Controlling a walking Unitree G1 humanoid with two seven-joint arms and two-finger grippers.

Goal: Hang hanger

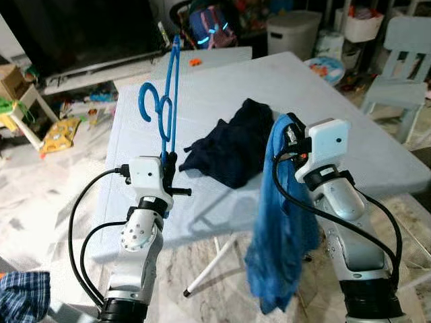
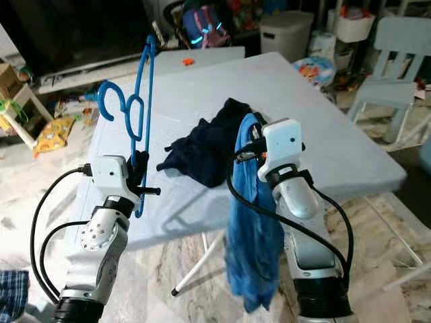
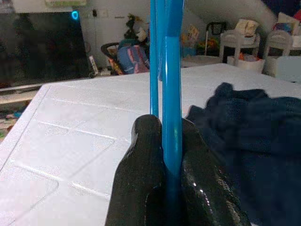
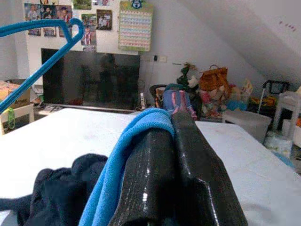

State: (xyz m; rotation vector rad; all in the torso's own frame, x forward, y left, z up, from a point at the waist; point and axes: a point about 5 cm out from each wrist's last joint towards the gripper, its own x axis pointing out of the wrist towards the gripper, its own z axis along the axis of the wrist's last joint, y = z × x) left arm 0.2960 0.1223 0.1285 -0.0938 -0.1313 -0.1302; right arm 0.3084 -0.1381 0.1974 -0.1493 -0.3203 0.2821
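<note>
One blue plastic hanger stands upright above the near left part of the white table [image 1: 350, 134], its hook pointing left. My left gripper [image 1: 169, 163] is shut on its lower bar, the black fingers [image 3: 146, 179] pinching the blue plastic [image 3: 171, 94]. My right gripper [image 1: 291, 138] is shut on a light blue garment [image 1: 279, 222] that hangs down past the table's front edge. Blue cloth [image 4: 124, 155] drapes over the right fingers [image 4: 188, 160]. A dark navy garment [image 1: 232, 145] lies crumpled on the table between the two arms.
A folding leg [image 1: 209, 266] shows under the table. Beyond it are a TV stand with a dark screen [image 1: 81, 33], a backpack [image 1: 209, 27], a white bin [image 1: 293, 30] and a pale chair [image 1: 404, 60]. Toys litter the floor at left. A checked sleeve [image 1: 23, 296] is at the lower left.
</note>
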